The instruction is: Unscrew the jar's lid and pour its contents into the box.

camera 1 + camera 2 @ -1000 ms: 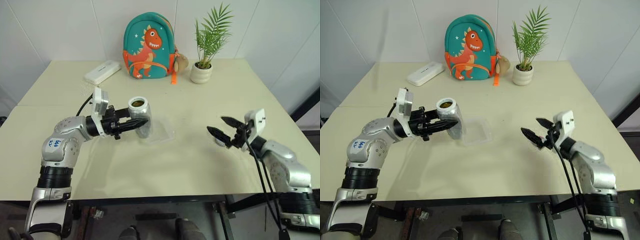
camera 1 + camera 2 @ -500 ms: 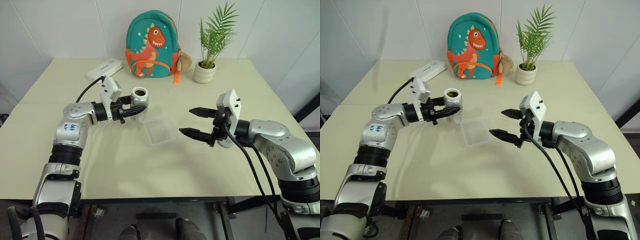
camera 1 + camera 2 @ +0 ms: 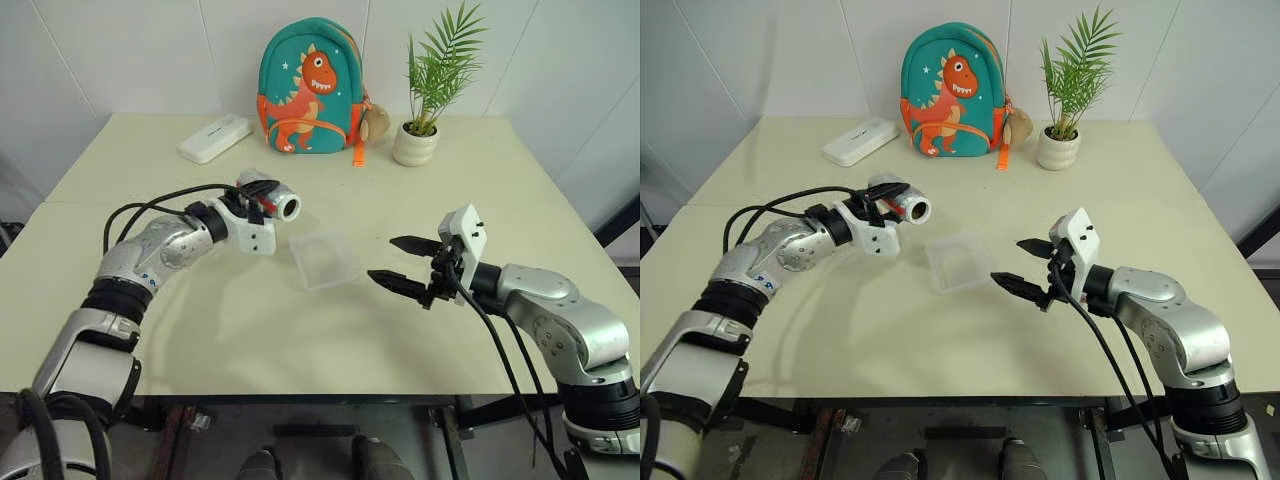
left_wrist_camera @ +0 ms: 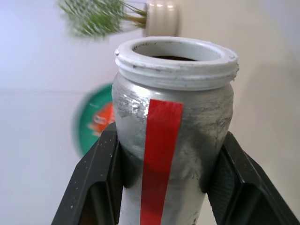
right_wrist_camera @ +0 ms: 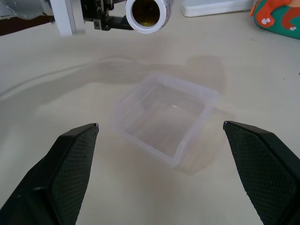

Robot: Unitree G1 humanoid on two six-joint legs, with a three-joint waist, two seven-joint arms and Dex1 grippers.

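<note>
— Where's the jar (image 3: 272, 202)?
— Lidless, tipped near level in the left gripper (image 3: 256, 203), jaws clamped on its body, mouth pointing toward four o'clock.
— And the box (image 3: 325, 260)?
— On the table at four o'clock of that mouth, not yet under it. The right gripper (image 3: 400, 263), jaws wide and empty, waits at the box's three o'clock.

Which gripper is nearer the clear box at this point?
The right gripper, by a little: it hangs open beside the box, fingers aimed at it. The left gripper, gripping the jar tipped on its side, is beyond the opposite corner.
</note>
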